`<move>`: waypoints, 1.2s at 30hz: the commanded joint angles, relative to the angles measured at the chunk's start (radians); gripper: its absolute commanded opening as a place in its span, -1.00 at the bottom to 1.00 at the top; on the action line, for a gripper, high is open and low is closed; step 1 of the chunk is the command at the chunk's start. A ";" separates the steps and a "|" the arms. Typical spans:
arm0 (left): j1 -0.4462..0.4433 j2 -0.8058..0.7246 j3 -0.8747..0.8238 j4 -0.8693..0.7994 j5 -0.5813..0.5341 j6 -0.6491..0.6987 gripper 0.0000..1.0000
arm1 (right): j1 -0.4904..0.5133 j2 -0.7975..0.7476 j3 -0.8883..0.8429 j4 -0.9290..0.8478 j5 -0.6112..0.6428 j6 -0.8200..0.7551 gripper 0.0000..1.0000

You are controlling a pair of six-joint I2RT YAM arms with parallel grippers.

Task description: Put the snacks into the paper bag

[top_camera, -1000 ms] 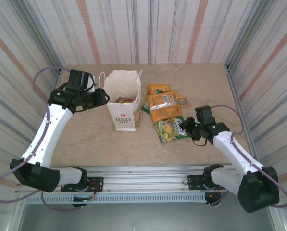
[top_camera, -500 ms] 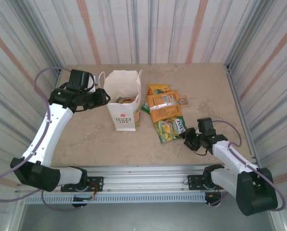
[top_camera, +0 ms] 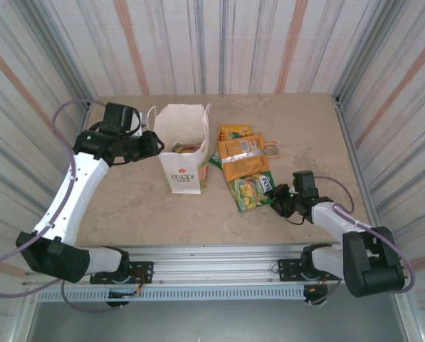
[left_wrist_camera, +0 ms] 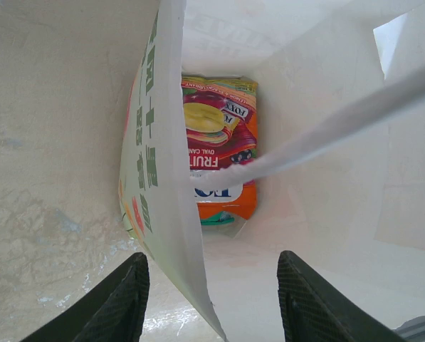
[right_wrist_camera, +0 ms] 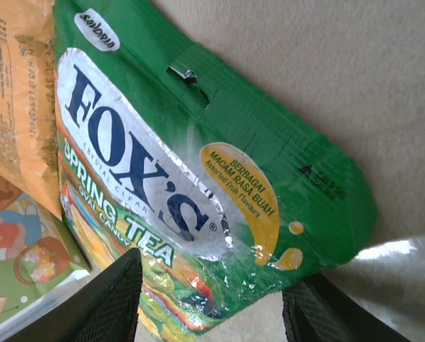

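The white paper bag [top_camera: 184,174] stands upright left of centre, mouth open. Inside it lies a red and orange FOX'S packet [left_wrist_camera: 217,142]. My left gripper [top_camera: 155,144] is at the bag's left rim, open; in the left wrist view the bag's side wall [left_wrist_camera: 155,178] runs between its fingers [left_wrist_camera: 116,306]. To the right of the bag lie the other snacks: a yellow packet [top_camera: 233,131], an orange one [top_camera: 242,158] and a green FOX'S Spring Tea packet [top_camera: 249,191]. My right gripper [top_camera: 275,194] is low at that green packet's [right_wrist_camera: 198,178] right end, open, with the packet's edge between its fingers.
A green illustrated packet [right_wrist_camera: 20,263] lies partly under the orange one [right_wrist_camera: 16,107]. The bag's thin handle [left_wrist_camera: 340,125] crosses the left wrist view. Striped walls close in the table [top_camera: 127,206] on three sides; bare tabletop lies in front of the bag.
My right arm has folded down and back, and its gripper has dropped low to the table at the green packet's right end. The left arm and the bag have not moved.
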 commanded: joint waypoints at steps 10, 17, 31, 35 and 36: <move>-0.005 0.008 -0.028 0.013 0.017 -0.005 0.03 | -0.010 0.079 -0.068 0.311 -0.004 0.068 0.04; -0.005 0.010 -0.013 0.011 0.008 -0.003 0.03 | -0.015 0.101 -0.020 0.429 -0.035 -0.037 0.06; -0.004 0.007 0.014 -0.005 -0.001 -0.001 0.02 | -0.023 0.194 0.033 0.496 -0.026 -0.088 -0.10; -0.005 0.003 0.015 -0.009 -0.003 -0.001 0.02 | -0.023 0.203 0.051 0.434 -0.006 -0.123 -0.40; -0.005 0.001 0.015 -0.011 -0.005 -0.001 0.02 | -0.023 0.201 0.047 0.433 -0.005 -0.131 -0.50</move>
